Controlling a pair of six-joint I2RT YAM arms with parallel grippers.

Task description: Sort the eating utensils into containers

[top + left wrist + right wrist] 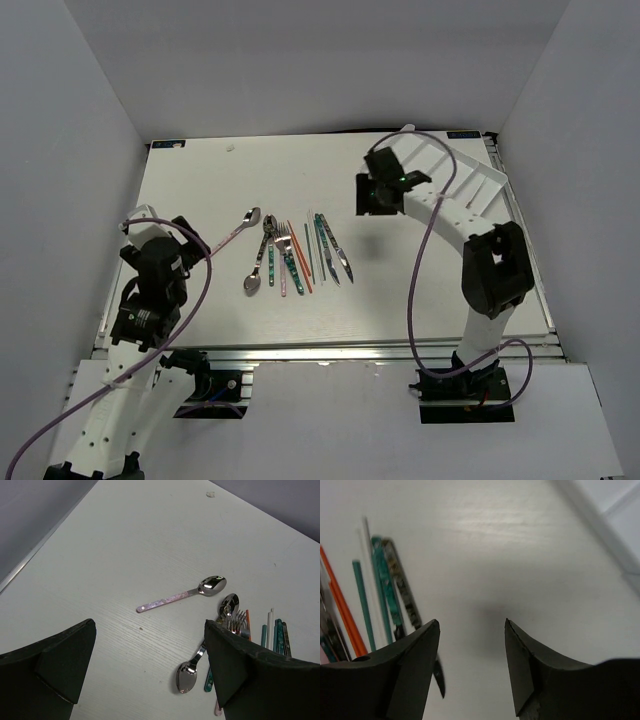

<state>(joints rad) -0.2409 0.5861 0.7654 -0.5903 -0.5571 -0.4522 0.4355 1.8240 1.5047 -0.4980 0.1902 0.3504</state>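
The left claw (pixel 149 635) and right claw (pixel 471 632) gape empty — utensils (pixel 295 255) lie on the table (pixel 200 180).

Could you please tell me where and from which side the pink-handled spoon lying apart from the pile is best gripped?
Probably at mid-handle, from straight above, with the open left claw turned across the handle. The pink-handled spoon lies flat on the table with bare surface on both sides, and its handle is slim and straight, unlike the rounded bowl.
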